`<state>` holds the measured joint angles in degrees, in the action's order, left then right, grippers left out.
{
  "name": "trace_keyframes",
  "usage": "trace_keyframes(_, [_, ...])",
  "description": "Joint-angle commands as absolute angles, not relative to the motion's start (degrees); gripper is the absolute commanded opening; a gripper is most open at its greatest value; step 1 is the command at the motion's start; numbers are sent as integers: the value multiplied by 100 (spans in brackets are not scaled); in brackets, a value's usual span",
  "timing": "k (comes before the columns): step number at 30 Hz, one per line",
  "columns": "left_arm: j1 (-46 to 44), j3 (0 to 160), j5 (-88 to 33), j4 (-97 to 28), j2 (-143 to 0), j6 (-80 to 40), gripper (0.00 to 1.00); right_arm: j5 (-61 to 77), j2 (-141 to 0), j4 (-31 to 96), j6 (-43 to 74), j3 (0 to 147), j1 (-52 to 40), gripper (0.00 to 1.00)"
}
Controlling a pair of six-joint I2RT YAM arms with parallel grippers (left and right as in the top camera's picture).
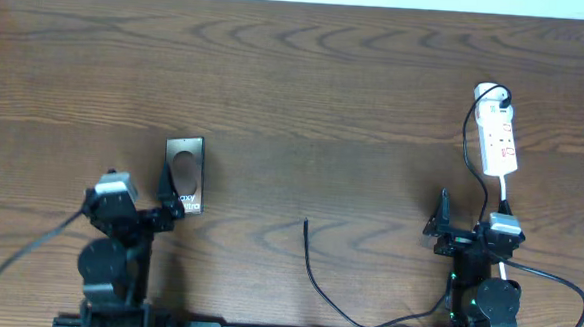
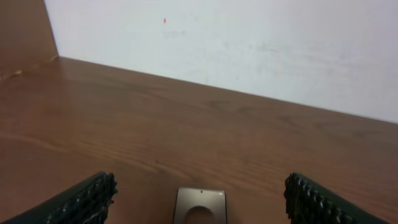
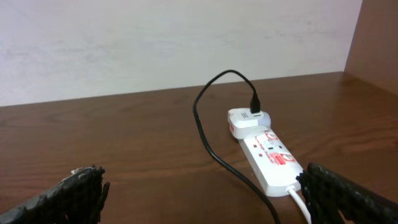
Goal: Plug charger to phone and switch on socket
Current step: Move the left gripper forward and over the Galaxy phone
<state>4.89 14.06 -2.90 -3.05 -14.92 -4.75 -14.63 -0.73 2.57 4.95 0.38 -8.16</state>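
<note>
The phone (image 1: 184, 174) lies flat on the wooden table at the left, white lettering at its near end. Its far end shows between my left fingers in the left wrist view (image 2: 199, 206). My left gripper (image 1: 173, 199) is open, just near the phone's near end. The white socket strip (image 1: 498, 142) lies at the far right with a white plug (image 1: 490, 94) in its far end. The thin black charger cable (image 1: 318, 281) runs from that plug (image 3: 211, 149) down to a free tip (image 1: 306, 222) at table centre. My right gripper (image 1: 449, 227) is open and empty, near the strip's near end (image 3: 273, 163).
The strip's white cord (image 1: 504, 257) runs back past my right arm. A thicker black robot cable (image 1: 17, 259) loops at the left front. A white wall (image 2: 249, 43) stands behind the table's far edge.
</note>
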Motion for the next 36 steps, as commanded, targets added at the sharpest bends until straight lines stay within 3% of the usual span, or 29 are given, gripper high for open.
trace_keyframes(1, [513,2401,-548,-392,-2591,-80,89,-1487,-38,285,419,32,-786,99])
trace_keyframes(9, [513,5057,-687,-1769,-5577,156,89,-1487,-38,285,419,32,-786,99])
trace_keyframes(16, [513,7754,-687,-4368,-8178,169,89,-1487,-38,285,419,32,-786,99])
trace_keyframes(27, [506,8171,-709,-5242,-9249,167,89,-1487,-38,285,419,32,-786,99])
trace_keyframes(28, [506,8167,-707,-5299,-9249,172,73,-1487,-38,285,419,32,-786,99])
trace_keyframes(29, [508,8165,-707,-5315,-9249,172,46,-1487,-38,285,419,32,-786,99])
trace_keyframes(30, [508,8165,-707,-5315,-9249,169,39,-1487,-38,285,419,32,-786,99])
trace_keyframes(31, [508,8165,-707,-5312,-9249,169,40,-1487,-38,285,419,32,-786,99])
trace_keyframes(32, [508,8165,-707,-5312,-9249,169,57,-1487,-38,285,419,32,-786,99])
trace_keyframes(33, [508,8165,-709,-5312,-9249,167,83,-1487,-38,285,419,32,-786,99])
trace_keyframes(34, [508,8165,-709,-5312,-9249,167,94,-1487,-38,285,419,32,-786,99])
trace_keyframes(36, [508,8165,-707,-5312,-9249,169,98,-1487,-38,285,419,32,-786,99])
